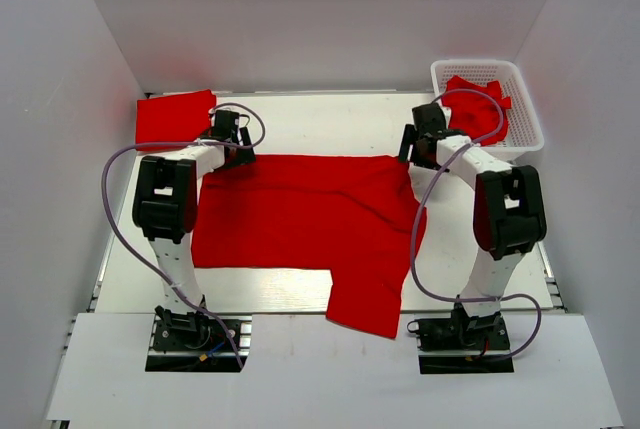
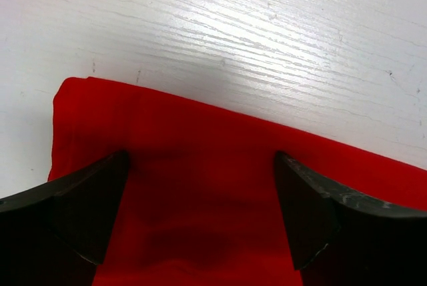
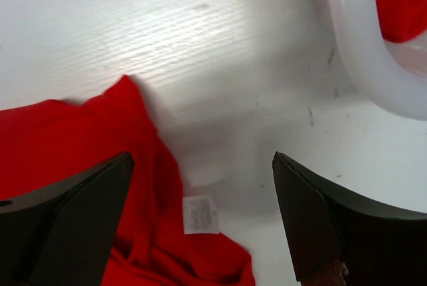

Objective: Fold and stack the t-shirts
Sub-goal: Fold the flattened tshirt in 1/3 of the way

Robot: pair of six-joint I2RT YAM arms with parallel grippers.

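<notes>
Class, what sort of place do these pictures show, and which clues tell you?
Probably a robotics lab test cell: white panels enclose the table, a left arm and right arm are bolted at its near edge, and a red t-shirt lies spread out.

Three red t-shirts (image 1: 300, 214), one white mesh basket (image 1: 530, 114), two robot arms (image 1: 165, 199), one white table (image 1: 320, 124)

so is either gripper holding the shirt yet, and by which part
Nothing is held. The left gripper and the right gripper both stand open over the far corners of the spread t-shirt.
</notes>
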